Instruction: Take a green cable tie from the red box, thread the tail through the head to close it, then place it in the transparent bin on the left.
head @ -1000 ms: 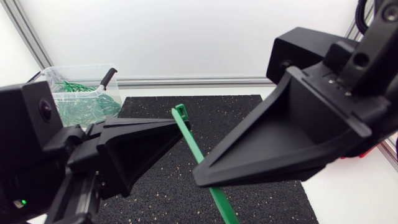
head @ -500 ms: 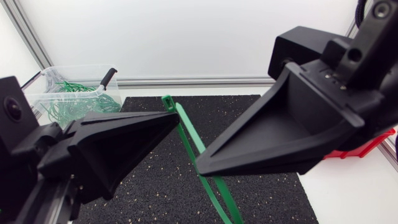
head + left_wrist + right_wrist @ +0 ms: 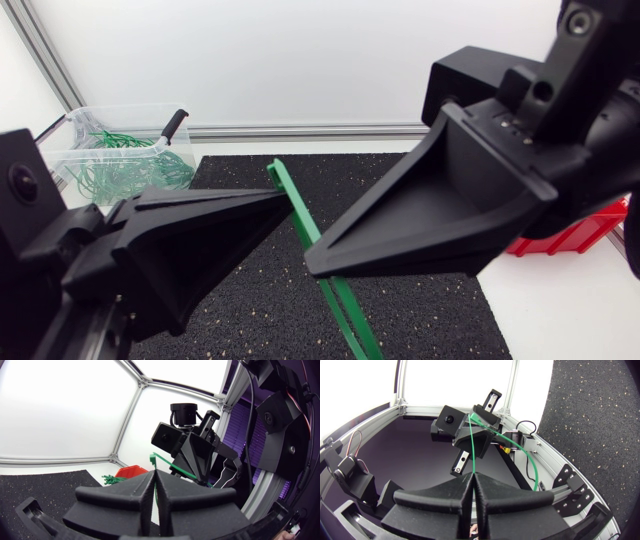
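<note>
Black mat (image 3: 400, 180) below; left gripper (image 3: 286, 197) and right gripper (image 3: 310, 267) both pinch the tie (image 3: 299, 218); bin (image 3: 90, 125) well apart.

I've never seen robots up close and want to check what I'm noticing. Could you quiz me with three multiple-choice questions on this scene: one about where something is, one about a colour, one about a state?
1. Where does the transparent bin stand?
A) off the black mat, by its far left corner
B) in the mat's middle
C) off the mat's right side

2. What colour is the cable tie between the two arms?
A) red
B) white
C) green

3. How do the two arms' jaws stand?
A) both open and empty
B) both shut on the tie
C) only the left holds it

Answers:
1 A: the head view shows it just beyond the mat's far left corner.
2 C: its strap is plainly green.
3 B: each wrist view shows the tie pinched between that arm's closed jaws.
</note>
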Tool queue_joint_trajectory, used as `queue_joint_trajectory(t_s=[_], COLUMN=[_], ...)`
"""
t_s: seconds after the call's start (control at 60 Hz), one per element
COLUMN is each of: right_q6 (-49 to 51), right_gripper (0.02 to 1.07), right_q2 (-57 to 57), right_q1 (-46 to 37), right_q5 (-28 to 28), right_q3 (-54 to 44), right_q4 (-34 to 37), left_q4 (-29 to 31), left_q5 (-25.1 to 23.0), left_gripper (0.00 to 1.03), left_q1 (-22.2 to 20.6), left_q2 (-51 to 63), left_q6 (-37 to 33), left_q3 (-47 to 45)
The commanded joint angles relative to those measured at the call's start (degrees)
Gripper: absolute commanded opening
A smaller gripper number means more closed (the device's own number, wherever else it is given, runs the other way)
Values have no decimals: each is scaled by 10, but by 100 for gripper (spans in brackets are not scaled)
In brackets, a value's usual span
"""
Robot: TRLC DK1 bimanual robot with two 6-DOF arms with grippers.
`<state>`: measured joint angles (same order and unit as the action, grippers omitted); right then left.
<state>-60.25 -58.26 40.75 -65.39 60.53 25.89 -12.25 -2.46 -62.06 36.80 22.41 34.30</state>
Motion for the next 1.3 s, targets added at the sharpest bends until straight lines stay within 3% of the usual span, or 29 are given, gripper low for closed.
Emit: queue_joint_trajectory(t_s=[0.0, 0.65, 1.283], right_q6=[-15, -15, -17], right_gripper=[8, 8, 8], right_q2=[-10, 5, 10], right_q1=[-2, 4, 6], right_q5=[-4, -3, 3], right_q3=[-10, -24, -28], right_q4=[-11, -14, -28], left_q4=[-1, 0, 6], left_q5=[4, 9, 8], left_gripper=[4, 4, 4], left_q1=[-4, 21, 11], left_q2=[4, 1, 8], left_q6=[-10, 9, 9], left_q3=[-8, -6, -5])
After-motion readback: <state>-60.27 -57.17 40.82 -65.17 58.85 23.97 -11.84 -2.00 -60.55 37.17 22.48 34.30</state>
